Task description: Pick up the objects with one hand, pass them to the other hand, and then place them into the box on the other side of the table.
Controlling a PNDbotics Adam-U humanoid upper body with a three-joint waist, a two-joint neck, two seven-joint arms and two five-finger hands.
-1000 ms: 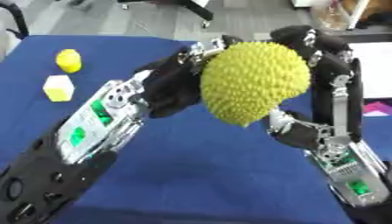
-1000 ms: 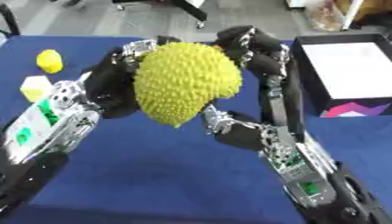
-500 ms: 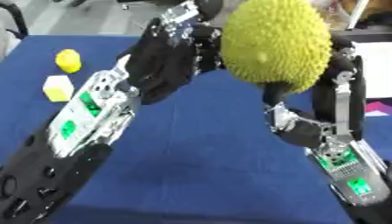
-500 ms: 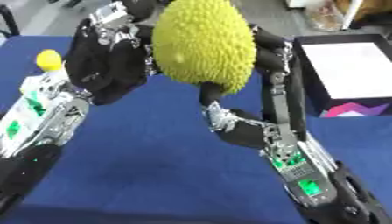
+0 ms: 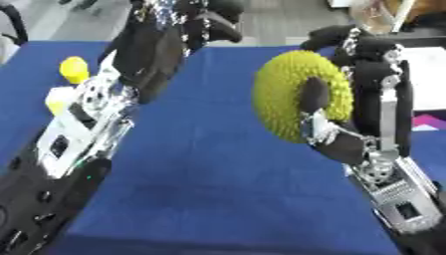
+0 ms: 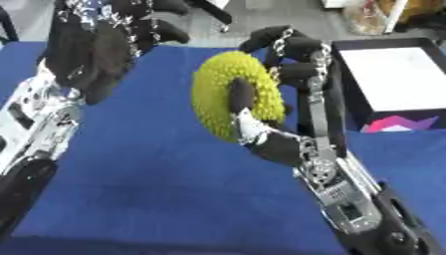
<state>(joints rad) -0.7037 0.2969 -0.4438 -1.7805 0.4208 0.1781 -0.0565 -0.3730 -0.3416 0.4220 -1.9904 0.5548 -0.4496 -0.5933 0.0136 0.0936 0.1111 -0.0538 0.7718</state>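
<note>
The right hand (image 6: pixel 287 74) holds the spiky yellow-green ball (image 6: pixel 228 102) above the blue tabletop (image 5: pixel 218 174), a little to the 3 o'clock side of the middle. Its thumb lies across the front of the ball and its fingers curl over the top and the far side. The left hand (image 5: pixel 174 30) is raised at about 11 o'clock, apart from the ball, with its fingers bent and nothing between them. The box (image 6: pixel 392 82), black with a white inside, stands on the tabletop at 2 o'clock, just beside the right hand. At 9 o'clock, behind the left arm, a small yellow round thing (image 5: pixel 73 68) and a pale yellow block (image 5: pixel 55 99) lie on the tabletop near each other.
</note>
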